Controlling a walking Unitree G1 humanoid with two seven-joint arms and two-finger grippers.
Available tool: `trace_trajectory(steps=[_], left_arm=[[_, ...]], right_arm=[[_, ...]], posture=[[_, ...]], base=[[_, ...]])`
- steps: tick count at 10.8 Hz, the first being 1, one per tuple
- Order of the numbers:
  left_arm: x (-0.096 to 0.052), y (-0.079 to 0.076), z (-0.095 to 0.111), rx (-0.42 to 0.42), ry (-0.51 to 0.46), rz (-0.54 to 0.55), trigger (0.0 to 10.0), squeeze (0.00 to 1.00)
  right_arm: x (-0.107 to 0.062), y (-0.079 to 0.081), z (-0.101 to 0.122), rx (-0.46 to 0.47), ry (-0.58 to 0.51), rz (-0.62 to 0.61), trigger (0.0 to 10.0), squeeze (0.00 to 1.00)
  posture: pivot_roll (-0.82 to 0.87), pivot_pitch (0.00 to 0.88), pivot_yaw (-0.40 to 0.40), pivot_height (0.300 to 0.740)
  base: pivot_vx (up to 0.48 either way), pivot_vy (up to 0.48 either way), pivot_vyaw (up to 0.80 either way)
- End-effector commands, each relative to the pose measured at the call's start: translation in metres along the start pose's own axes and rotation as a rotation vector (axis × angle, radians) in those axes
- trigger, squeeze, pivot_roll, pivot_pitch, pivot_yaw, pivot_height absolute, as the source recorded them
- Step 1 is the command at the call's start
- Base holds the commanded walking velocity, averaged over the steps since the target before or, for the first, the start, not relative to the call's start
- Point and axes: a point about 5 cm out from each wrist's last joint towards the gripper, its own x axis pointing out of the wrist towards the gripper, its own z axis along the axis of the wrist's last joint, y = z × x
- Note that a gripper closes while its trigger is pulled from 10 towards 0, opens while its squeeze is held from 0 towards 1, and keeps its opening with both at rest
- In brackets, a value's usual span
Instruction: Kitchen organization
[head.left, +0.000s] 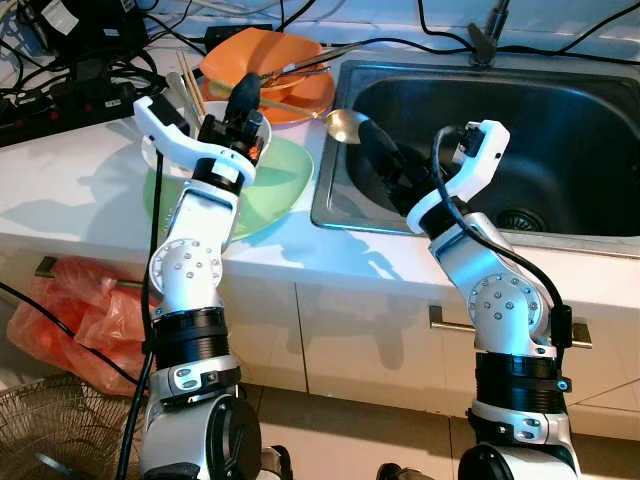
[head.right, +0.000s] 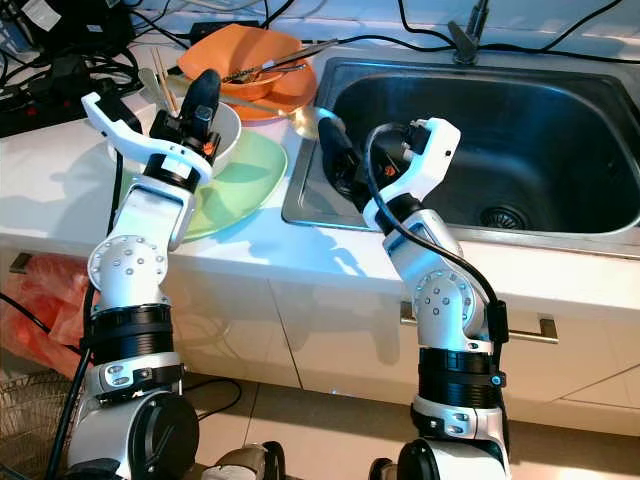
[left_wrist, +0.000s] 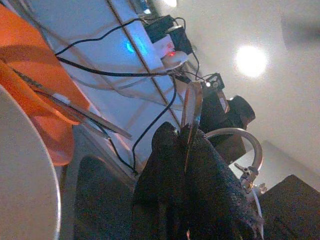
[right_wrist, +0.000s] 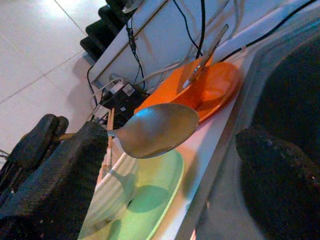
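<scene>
My left gripper (head.left: 243, 92) points upward over a white bowl (head.right: 228, 125) on the counter. In the left wrist view it (left_wrist: 180, 132) is shut on the handle of a metal spoon. Chopsticks lean in the bowl. My right gripper (head.left: 372, 140) lies over the sink's near left corner. That spoon (head.left: 345, 125) is held up there, its handle running under one finger (right_wrist: 65, 180). The other finger (right_wrist: 280, 170) stands well apart, so this gripper is open. A green plate (head.left: 285, 180) sits under the bowl.
Orange plates (head.left: 300, 95) with metal utensils (head.left: 310, 62) lie behind the bowl. The steel sink (head.left: 540, 130) has a drain (head.left: 520, 218). A power strip (head.left: 60, 105) and cables crowd the back left. A red bag (head.left: 70, 310) hangs from a cabinet handle and a wire basket (head.left: 50, 430) sits on the floor.
</scene>
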Motion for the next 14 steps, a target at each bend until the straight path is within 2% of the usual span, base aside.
trace_trajectory(steps=[1,7,8,9,11,12,13,14], left_arm=[[-0.002,-0.002,-0.012,-0.043,0.001,-0.015,0.0,0.0],[-0.011,0.002,-0.044,-0.153,0.058,0.017,0.0,0.0],[-0.012,0.002,-0.047,-0.166,0.064,0.019,0.0,0.0],[-0.014,0.002,-0.05,-0.177,0.072,0.023,0.0,0.0],[-0.018,0.002,-0.062,-0.225,0.097,0.037,0.0,0.0],[-0.019,0.003,-0.065,-0.253,0.098,0.046,0.0,0.0],[-0.016,0.001,-0.062,-0.256,0.085,0.04,0.0,0.0],[-0.013,-0.001,-0.053,-0.234,0.064,0.028,0.0,0.0]], right_arm=[[0.001,0.002,0.001,0.049,-0.005,0.005,10.0,0.0],[0.008,0.014,0.002,0.162,-0.027,0.076,10.0,0.0],[0.009,0.015,0.002,0.174,-0.026,0.076,4.1,0.0],[0.009,0.015,0.001,0.19,-0.026,0.079,0.0,0.0],[0.012,0.017,-0.004,0.23,-0.016,0.089,0.0,0.0],[0.013,0.017,-0.007,0.245,-0.007,0.09,1.5,0.0],[0.012,0.015,-0.01,0.22,0.003,0.08,8.9,0.0],[0.009,0.006,-0.007,0.141,-0.012,0.021,10.0,0.0]], posture=[[0.07,0.165,0.059,0.74],[0.06,0.163,0.051,0.74],[0.06,0.164,0.05,0.74],[0.06,0.165,0.05,0.74],[0.06,0.168,0.05,0.74],[0.06,0.169,0.049,0.74],[0.06,0.171,0.05,0.74],[0.06,0.171,0.05,0.74]], base=[[0.0,0.0,0.0],[0.0,0.0,0.0],[0.0,0.0,0.0],[0.0,0.0,0.0],[0.0,0.0,0.0],[0.0,0.0,0.0],[0.0,0.0,0.0],[0.0,0.0,0.0]])
